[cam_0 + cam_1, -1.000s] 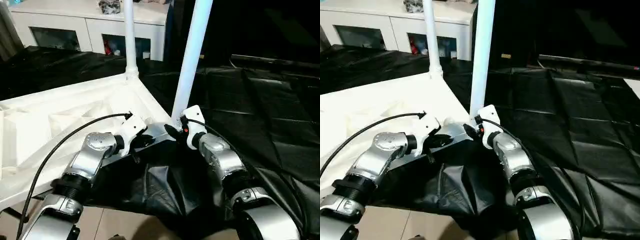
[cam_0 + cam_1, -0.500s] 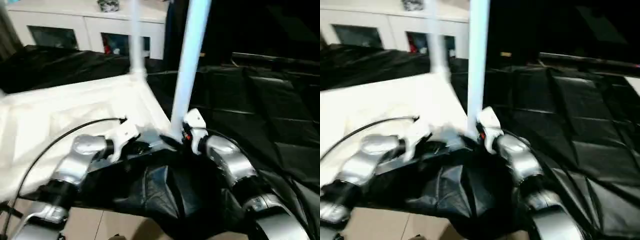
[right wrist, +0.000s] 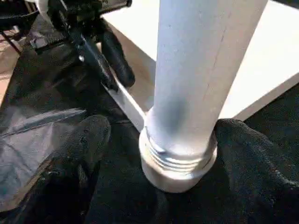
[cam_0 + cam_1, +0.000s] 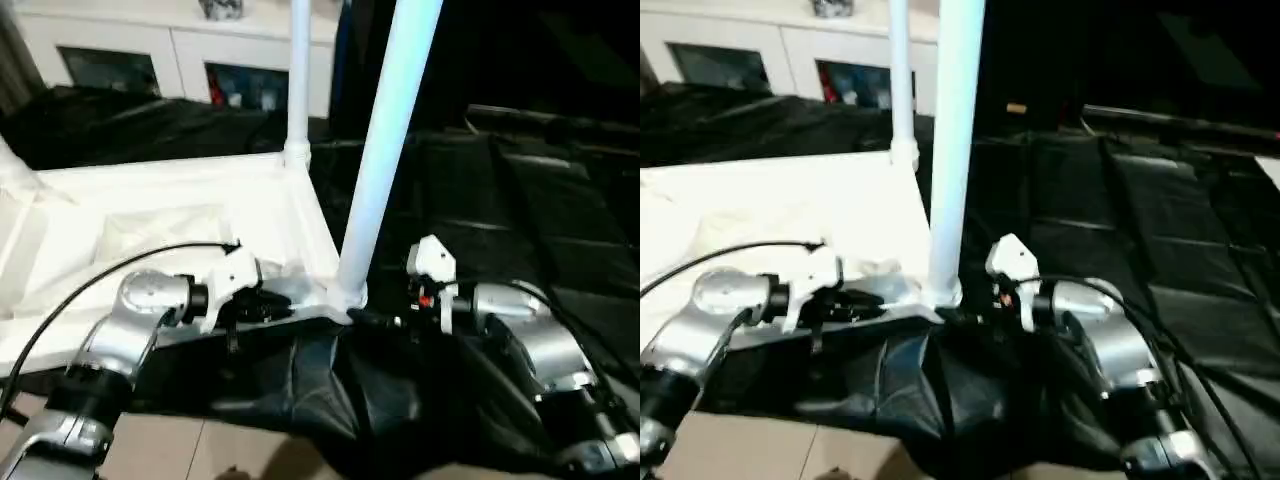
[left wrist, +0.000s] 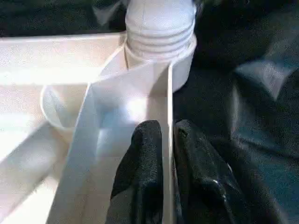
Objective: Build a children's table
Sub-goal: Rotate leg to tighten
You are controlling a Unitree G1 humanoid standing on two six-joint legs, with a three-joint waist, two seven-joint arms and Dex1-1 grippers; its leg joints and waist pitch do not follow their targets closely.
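Note:
The children's table lies upside down on a black sheet, its white top (image 4: 150, 215) showing the ribbed underside. One white leg (image 4: 385, 150) stands screwed into the near corner socket (image 3: 177, 161), and another leg (image 4: 297, 80) rises from the far corner. My left gripper (image 4: 268, 305) is at the near rim, its black fingers (image 5: 145, 154) pinched on the thin rim wall (image 5: 168, 93) just beside that socket. My right gripper (image 3: 162, 128) is open, with one finger on each side of the near leg's threaded base; the finger (image 3: 88, 140) toward the left gripper stands apart from it.
A white cabinet (image 4: 180, 50) with glass doors stands at the back left. The black sheet (image 4: 520, 200) covers the ground to the right and bunches under the near corner. Tan floor (image 4: 170, 450) shows at the front left. A black cable (image 4: 100, 275) arcs over my left forearm.
The table has shifted and turned. My right gripper has let go of the near leg and opened, and its forearm has swung out to the right. The left gripper stays on the rim.

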